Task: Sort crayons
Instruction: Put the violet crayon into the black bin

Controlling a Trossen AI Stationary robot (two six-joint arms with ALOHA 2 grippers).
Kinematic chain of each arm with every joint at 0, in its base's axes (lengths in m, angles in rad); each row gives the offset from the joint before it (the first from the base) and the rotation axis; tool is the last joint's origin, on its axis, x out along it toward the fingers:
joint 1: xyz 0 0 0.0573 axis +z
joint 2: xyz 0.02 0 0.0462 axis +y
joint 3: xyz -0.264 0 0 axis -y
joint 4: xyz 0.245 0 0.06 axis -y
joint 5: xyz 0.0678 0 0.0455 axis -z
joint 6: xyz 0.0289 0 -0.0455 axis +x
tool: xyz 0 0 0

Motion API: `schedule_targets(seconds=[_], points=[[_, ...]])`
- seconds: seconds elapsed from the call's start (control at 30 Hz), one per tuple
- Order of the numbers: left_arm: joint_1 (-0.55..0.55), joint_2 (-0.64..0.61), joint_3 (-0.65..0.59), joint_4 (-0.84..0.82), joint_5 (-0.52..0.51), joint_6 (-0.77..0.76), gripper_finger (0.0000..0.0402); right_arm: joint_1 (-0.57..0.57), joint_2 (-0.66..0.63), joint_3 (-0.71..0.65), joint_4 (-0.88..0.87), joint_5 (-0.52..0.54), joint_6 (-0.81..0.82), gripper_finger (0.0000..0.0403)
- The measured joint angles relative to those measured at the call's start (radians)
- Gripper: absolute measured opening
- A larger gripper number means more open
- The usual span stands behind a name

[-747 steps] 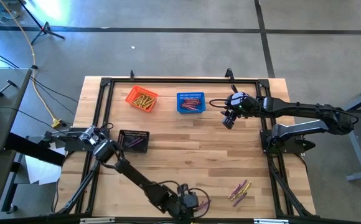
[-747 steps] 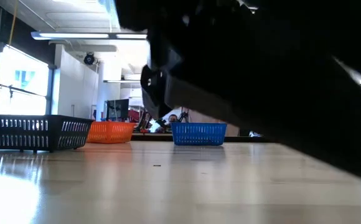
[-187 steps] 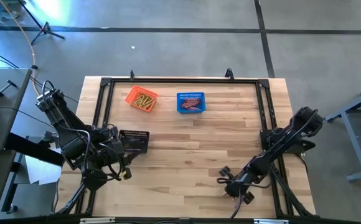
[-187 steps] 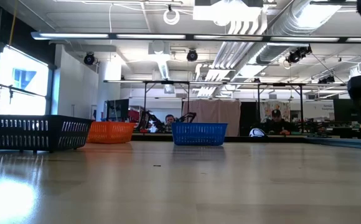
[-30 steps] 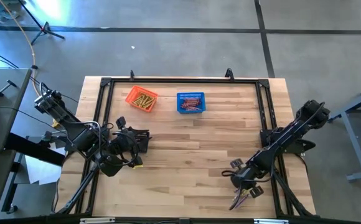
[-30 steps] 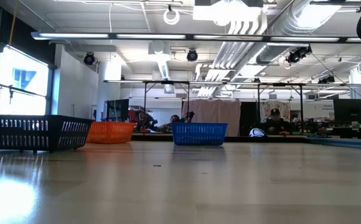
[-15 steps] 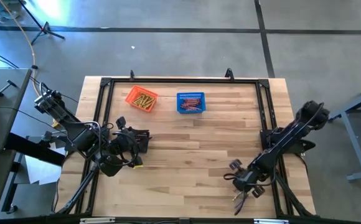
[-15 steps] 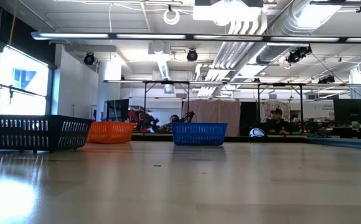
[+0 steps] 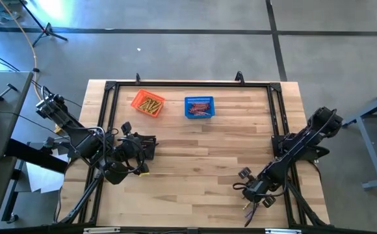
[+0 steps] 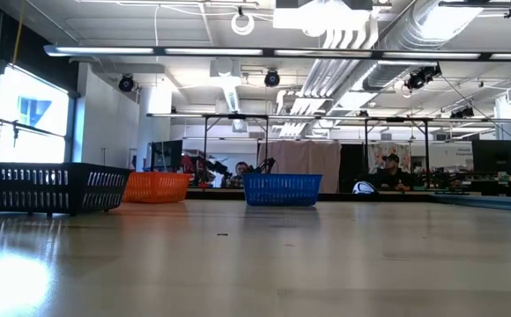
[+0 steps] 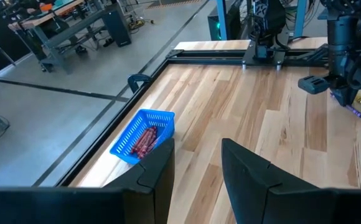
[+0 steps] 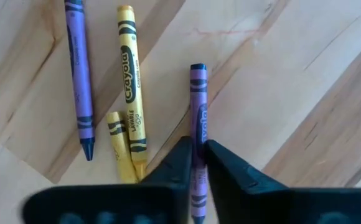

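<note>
Where right pincer (image 12: 198, 163) clamps purple crayon (image 12: 198, 118), yellow crayons (image 12: 128, 102) beside

Left arm (image 9: 88, 146): dark, jointed, looped black cables | Right arm (image 9: 299, 146): dark slim links, rounded joint housings | Left wrist fingers (image 11: 246, 171): matte black, angular, blocky

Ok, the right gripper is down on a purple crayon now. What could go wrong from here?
1. The right gripper pinches the purple crayon near one end, so it may swing or slip out on the lift.
2. A yellow crayon and a short yellow piece lie right beside the fingers; one could get nudged or dragged along.
3. The black basket sits under the left gripper, which may block the drop.
</note>
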Motion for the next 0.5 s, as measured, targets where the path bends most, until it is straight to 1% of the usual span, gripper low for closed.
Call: schedule_targets(seconds=[0.07,0.2,0.33,0.43,0.5], points=[[0.0,0.0,0.0,0.0,0.0,0.0,0.0117,0.0,0.0,-0.001,0.001,-0.002,0.001,0.0012],[0.0,0.0,0.0,0.0,0.0,0.0,0.0117,-0.002,-0.001,-0.003,0.015,0.0,-0.019,0.002],[0.0,0.0,0.0,0.0,0.0,0.0,0.0117,-0.031,-0.031,-0.007,0.051,0.011,-0.072,0.0007],[0.0,0.0,0.0,0.0,0.005,0.003,0.0117,-0.079,-0.065,-0.011,0.04,0.077,-0.095,0.0009],[0.0,0.0,0.0,0.0,0.016,0.003,0.0117,-0.119,-0.094,-0.011,0.045,0.13,-0.147,0.001]])
